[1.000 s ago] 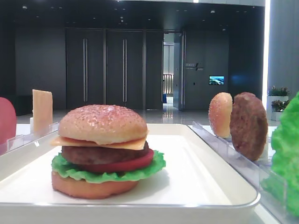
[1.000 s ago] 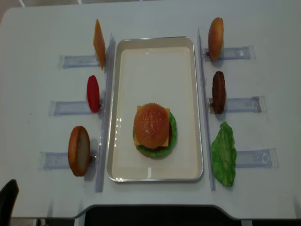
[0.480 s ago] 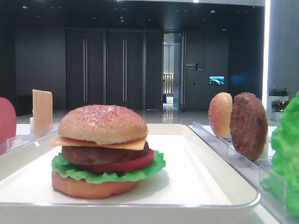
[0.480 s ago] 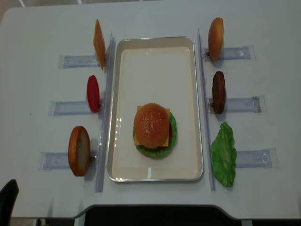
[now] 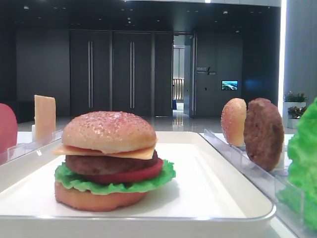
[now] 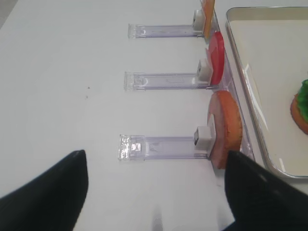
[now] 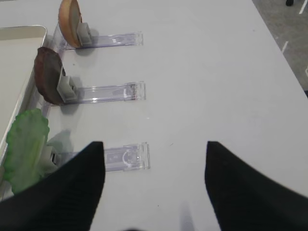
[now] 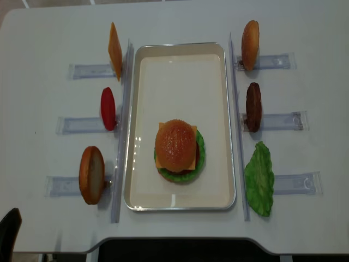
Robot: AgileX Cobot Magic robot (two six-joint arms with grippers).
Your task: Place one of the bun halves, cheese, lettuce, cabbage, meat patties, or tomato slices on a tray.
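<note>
**Wrist views: both grippers stand open and empty; the burger sits stacked on the tray**

Right wrist view shows the right gripper with its two dark fingers spread wide over bare table, nothing between them and nothing touched. Just beyond its left finger a lettuce leaf stands on edge in a clear rack; farther along, a meat patty and a bun half stand upright in their own racks.

The left gripper is likewise parted wide and empty above the table. Ahead of it a plain bun half stands on edge, then a tomato slice, then the cheese at the far end.

From overhead, the white tray lies with its long axis running away from the robot, between the two rows of racks. The stacked burger sits in its near half: the seeded top bun dome up, flat and level, over an orange cheese slice and ruffled lettuce. The low side view also shows a patty and tomato in the stack, resting on a bottom bun.
</note>
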